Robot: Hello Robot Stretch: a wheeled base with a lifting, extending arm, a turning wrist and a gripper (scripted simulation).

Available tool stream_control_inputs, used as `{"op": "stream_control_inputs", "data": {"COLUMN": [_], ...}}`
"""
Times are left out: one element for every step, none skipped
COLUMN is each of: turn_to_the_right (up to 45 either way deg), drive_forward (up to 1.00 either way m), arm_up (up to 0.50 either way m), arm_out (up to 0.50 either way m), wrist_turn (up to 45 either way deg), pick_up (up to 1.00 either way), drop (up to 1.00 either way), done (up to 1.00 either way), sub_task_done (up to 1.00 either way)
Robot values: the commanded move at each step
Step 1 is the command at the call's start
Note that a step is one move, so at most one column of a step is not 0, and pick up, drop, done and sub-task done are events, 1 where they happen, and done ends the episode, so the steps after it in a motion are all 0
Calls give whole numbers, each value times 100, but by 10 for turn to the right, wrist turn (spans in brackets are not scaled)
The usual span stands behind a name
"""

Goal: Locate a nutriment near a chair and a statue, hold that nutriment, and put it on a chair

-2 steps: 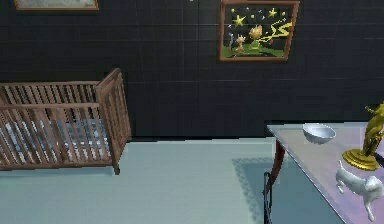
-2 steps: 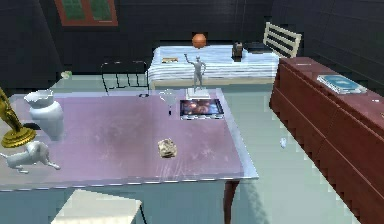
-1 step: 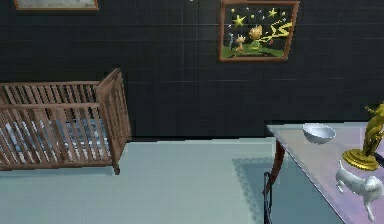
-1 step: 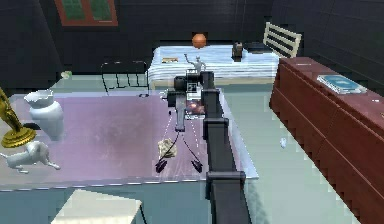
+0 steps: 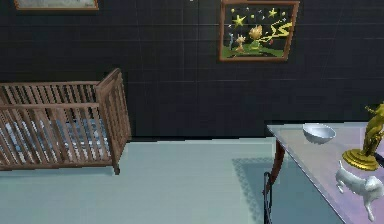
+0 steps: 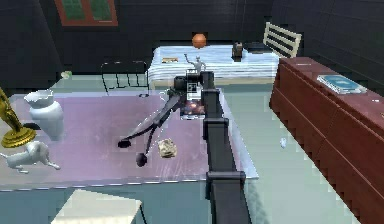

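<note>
Forward view: crib (image 5: 60,125) is sitting against the dark wall on the left. Pale floor is running clear from it to the table (image 5: 300,160), and the table's near corner is the edge the base is needing to mind. Arm side view: gold statue (image 6: 12,125) and white vase (image 6: 45,115) are crowding the table's left end, and the arm is lying in right of them, probably to keep off the breakables. A pale seat-like top (image 6: 100,208) is poking in at the bottom edge, which I'm judging the likeliest drop spot. A dark chair (image 6: 125,75) is standing past the table's far edge. Gripper (image 6: 133,150) is hanging low over the purple top, thin fingers angling down-left. Small tan lump (image 6: 168,148), likely the nutriment, is lying on the table just beside the fingers. The fingers are set wide open and they don't have it. Arm (image 6: 222,150) is running along the table's right edge, and the floor between it and the dresser (image 6: 330,115) is giving room to back out.
</note>
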Motion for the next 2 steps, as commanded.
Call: {"op": "stream_control_inputs", "data": {"turn_to_the_right": [0,0], "drive_forward": [0,0], "arm_up": [0,0], "arm_out": [0,0], "wrist_turn": [450,450], "pick_up": [0,0], "drop": [0,0], "done": [0,0], "sub_task_done": [0,0]}}
